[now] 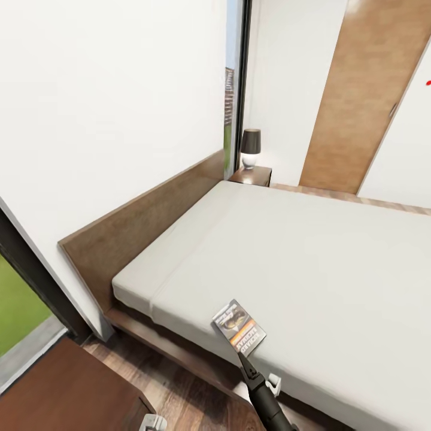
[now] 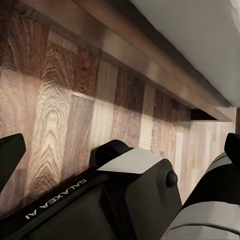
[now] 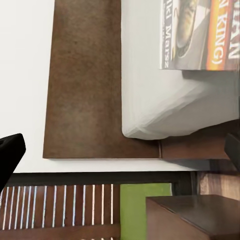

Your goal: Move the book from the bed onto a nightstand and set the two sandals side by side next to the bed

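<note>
A small lamp (image 1: 250,147) with a dark shade and pale base stands in the far corner (right beside the tall window's dark frame (image 1: 243,84)). Green grass (image 1: 18,308) shows outside.

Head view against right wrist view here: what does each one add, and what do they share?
Head view adds the far nightstand with its lamp, a brown door, and the right hand at the book's near edge. Right wrist view adds green ground and brown railings outside the window. Shared: the book, the bed and its headboard.
</note>
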